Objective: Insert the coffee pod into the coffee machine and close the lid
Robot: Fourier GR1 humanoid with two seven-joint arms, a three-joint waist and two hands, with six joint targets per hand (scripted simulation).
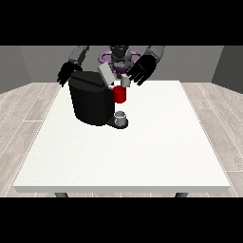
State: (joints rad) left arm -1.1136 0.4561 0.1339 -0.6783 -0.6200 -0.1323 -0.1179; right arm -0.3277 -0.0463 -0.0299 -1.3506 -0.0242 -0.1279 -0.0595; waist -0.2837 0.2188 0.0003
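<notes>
A black coffee machine (90, 102) stands on the white table (142, 152) at the back left. Its grey lid (106, 74) is tilted up and open. A red holder (120, 95) sticks out at its front, with a small grey cup (121, 116) on the machine's base below. A grey coffee pod (126, 81) hangs just above the red holder, at the left side of the hand at the view's right (142, 70), whose fingers point down beside it. The hand at the view's left (68, 72) hangs behind the machine's top left corner, fingers relaxed, holding nothing.
The robot's torso (119, 56) rises behind the machine. The table's wide white surface stretches from the machine toward the front edge (123, 190) and to the right side.
</notes>
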